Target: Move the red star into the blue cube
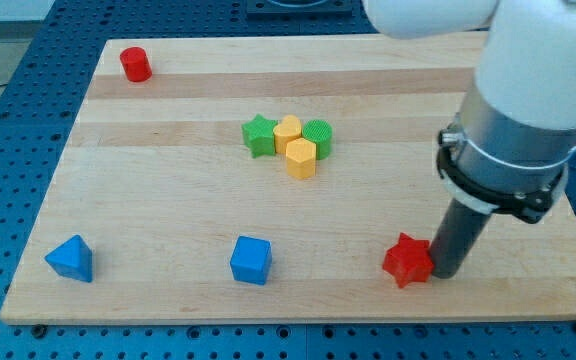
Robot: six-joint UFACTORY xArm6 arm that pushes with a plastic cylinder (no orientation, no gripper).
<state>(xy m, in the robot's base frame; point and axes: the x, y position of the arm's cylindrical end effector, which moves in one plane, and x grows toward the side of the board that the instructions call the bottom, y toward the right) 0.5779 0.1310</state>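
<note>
My tip (444, 272) is set against the red star block's (408, 260) right; no hand fitted; off-centre contact could deflect it past the blue cube block (250, 260).

We have a single camera view, so nothing is shared between views. It looks down on the worktop (368, 90) from above and from one long side, at a slant: the board's far edge at the view's top appears shorter than its near edge at the view's bottom. We sit close enough for the board to fill nearly the whole frame, with only strips of the blue perforated base (8, 150) showing around it. The arm's body (523, 110) enters from the view's top right and looms large, close to the lens, cut off by the frame. We cannot tell where the camera is mounted.
</note>
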